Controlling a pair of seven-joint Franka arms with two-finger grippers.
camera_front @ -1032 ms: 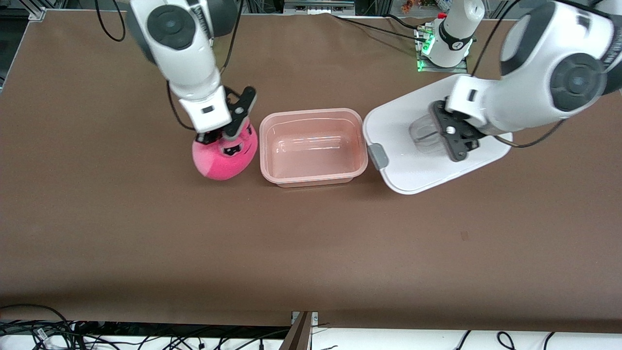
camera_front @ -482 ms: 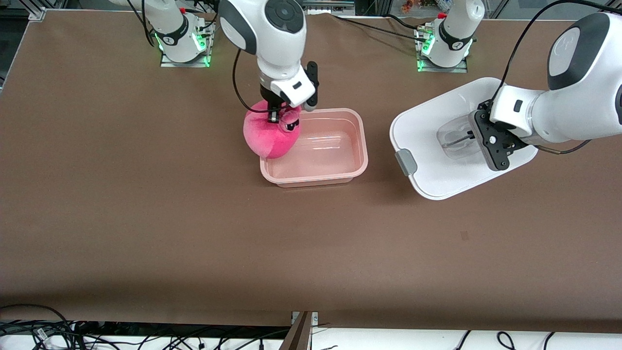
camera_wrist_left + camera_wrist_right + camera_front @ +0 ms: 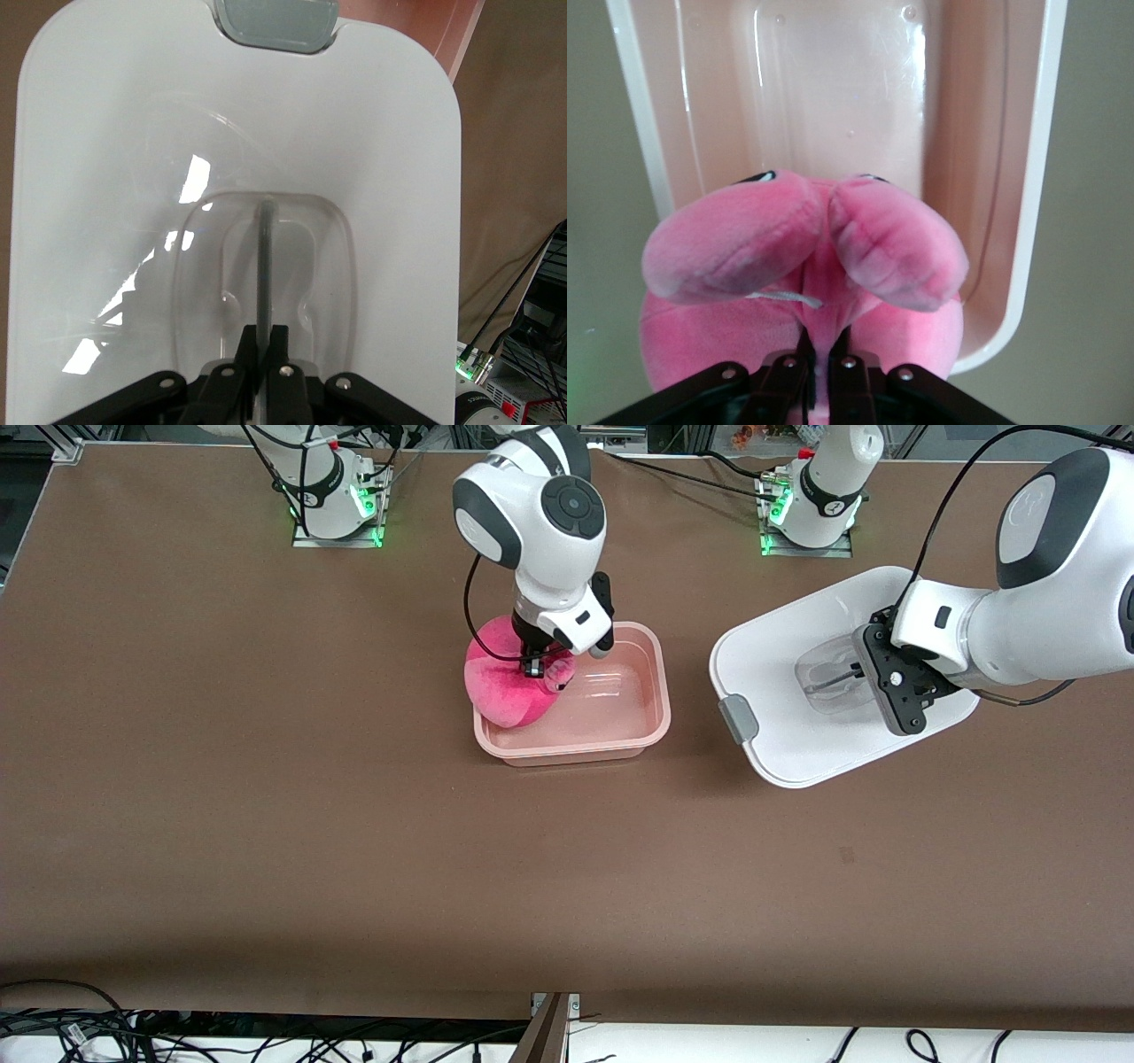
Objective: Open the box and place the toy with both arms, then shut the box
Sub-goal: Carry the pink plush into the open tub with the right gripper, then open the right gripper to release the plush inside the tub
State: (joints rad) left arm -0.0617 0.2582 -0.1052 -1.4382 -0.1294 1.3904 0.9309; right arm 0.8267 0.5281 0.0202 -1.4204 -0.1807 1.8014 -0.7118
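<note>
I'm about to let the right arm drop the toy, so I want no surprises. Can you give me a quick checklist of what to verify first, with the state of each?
1. Box open, lid off: ok.
2. Right end effector shut on the toy: ok.
3. Toy fully over the box opening: not ok; it hangs over the rim at the right arm's end, partly outside.
4. Box inside free of other things: ok, as far as it shows.
5. Lid clear of the box: ok; it is up beside the box toward the left arm's end.
6. Left end effector shut on the lid's clear handle: ok.
</note>
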